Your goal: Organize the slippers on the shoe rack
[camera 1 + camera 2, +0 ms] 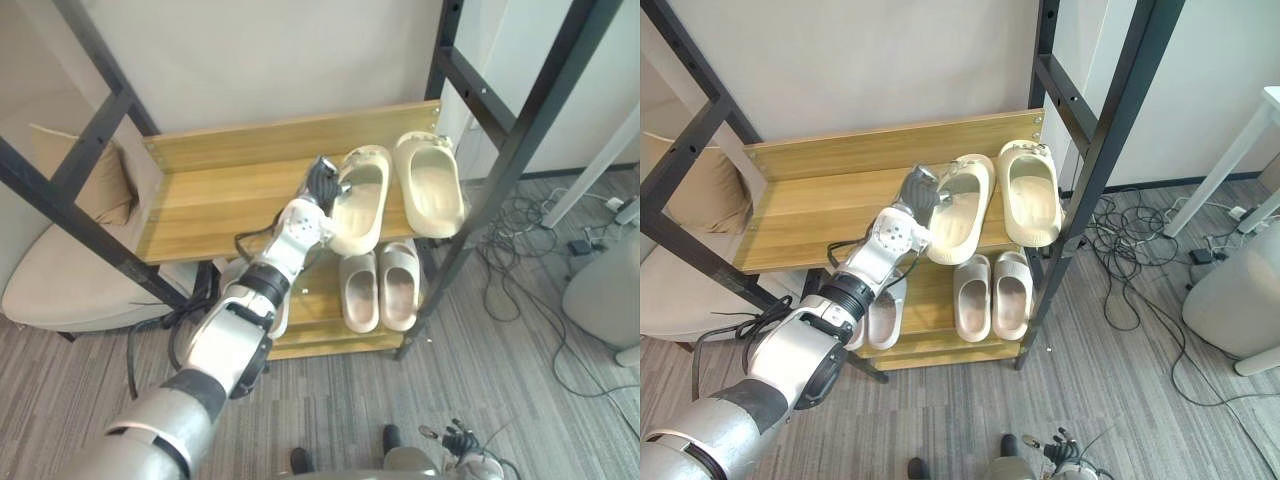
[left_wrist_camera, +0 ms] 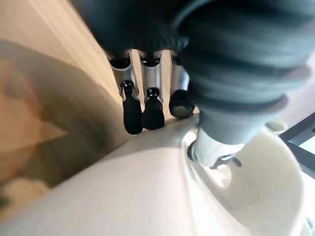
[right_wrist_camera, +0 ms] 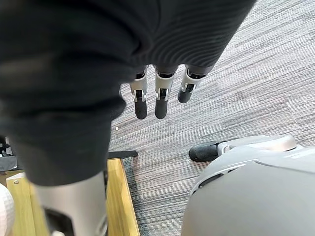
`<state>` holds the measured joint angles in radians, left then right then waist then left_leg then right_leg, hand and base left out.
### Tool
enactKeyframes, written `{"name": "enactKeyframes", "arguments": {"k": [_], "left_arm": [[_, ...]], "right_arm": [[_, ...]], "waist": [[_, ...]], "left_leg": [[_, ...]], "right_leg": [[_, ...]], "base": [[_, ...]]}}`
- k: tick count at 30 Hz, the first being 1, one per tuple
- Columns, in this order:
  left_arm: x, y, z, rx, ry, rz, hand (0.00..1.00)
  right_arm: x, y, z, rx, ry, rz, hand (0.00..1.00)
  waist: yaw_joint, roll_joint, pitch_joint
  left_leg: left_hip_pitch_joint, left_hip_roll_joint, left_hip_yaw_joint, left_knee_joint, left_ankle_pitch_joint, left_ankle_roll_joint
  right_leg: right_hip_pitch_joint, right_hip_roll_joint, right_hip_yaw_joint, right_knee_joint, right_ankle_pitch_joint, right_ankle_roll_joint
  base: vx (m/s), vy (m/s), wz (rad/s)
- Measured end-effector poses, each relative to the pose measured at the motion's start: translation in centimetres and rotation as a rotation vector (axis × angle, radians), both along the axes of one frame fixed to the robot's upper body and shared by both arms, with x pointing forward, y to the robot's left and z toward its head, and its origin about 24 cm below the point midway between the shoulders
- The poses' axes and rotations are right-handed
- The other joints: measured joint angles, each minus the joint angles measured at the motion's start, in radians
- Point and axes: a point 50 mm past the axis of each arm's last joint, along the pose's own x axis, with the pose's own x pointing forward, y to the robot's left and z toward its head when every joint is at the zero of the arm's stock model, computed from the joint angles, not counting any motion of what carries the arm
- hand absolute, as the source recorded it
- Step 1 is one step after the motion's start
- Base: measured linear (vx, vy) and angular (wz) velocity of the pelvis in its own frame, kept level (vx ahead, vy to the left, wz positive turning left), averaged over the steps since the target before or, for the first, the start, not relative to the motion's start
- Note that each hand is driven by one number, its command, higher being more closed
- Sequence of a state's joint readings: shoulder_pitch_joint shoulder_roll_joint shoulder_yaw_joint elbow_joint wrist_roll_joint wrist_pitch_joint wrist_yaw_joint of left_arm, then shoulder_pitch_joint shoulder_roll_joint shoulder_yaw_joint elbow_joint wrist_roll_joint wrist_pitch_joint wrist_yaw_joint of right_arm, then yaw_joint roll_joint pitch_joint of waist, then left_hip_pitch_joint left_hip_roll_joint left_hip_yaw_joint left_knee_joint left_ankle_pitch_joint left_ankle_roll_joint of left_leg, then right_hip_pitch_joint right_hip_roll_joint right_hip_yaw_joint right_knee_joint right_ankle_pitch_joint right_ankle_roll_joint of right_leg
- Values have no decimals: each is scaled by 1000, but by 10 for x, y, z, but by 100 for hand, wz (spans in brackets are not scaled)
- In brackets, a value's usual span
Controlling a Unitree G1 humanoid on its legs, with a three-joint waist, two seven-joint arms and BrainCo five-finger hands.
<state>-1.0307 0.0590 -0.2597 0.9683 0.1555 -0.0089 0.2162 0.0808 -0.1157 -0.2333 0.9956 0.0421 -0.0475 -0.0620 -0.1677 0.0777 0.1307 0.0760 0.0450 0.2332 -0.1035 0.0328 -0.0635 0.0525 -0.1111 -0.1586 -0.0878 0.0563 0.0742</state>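
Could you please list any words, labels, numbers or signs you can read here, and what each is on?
No text can be read: the slipper held by the left hand, the other slippers and the shoe rack show no legible print.

cream slippers [image 1: 432,185], wood-grain shoe rack [image 1: 220,190] — black frame [image 1: 522,140], grey carpet [image 1: 500,380]

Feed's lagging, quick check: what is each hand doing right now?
Left hand: shut on the slipper's side wall.
Right hand: open, holding nothing.

Pale wall [image 1: 250,60] behind, grey carpet [image 1: 500,380] with loose cables [image 1: 525,228], beige armchair [image 1: 60,280] at left.
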Motion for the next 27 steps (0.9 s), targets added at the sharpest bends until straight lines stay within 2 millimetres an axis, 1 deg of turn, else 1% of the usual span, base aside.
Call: {"name": "enactKeyframes", "arguments": {"k": [5, 12, 18, 19, 23, 27], "left_arm": [[1, 5, 0, -25, 10, 20, 0], [2, 6, 0, -28, 10, 22, 0], [2, 9, 1, -67, 15, 32, 0], [5, 23, 8, -60, -17, 70, 0], [7, 35, 12, -68, -30, 106, 0], [8, 40, 17, -80, -46, 117, 0]], "right_arm": [[-2, 1, -1, 10, -1, -27, 0], [-2, 4, -1, 17, -1, -28, 0], [2, 5, 0, 0, 6, 51, 0], [4, 6, 0, -8, 7, 82, 0], [5, 6, 0, -11, 9, 100, 0], [5, 7, 0, -15, 12, 123, 0]], "waist": [[0, 0, 0], [4, 0, 0], [7, 0, 0], [9, 0, 0], [9, -2, 1], [10, -5, 1]], "left_leg": [[0, 1, 4, 0, 0, 0], [1, 1, 2, 0, 0, 0], [-3, -1, -34, 0, 4, 3], [-4, -1, -41, 0, 6, 3], [-4, -1, -43, 0, 6, 3], [-3, 0, -50, 0, 6, 3]], "right_leg": [[-1, 1, 3, 0, 0, 0], [0, 1, 0, 0, 0, 0], [15, -2, -36, 0, -3, -1], [17, -2, -45, 0, -4, -1], [18, -2, -46, 1, -5, -2], [17, -2, -50, 14, -13, -4]], "base": [[-35, -20, -1], [0, 0, 0], [-11, -6, 16], [-34, -15, 16], [-7, -3, 2], [-5, -7, 4]]}}
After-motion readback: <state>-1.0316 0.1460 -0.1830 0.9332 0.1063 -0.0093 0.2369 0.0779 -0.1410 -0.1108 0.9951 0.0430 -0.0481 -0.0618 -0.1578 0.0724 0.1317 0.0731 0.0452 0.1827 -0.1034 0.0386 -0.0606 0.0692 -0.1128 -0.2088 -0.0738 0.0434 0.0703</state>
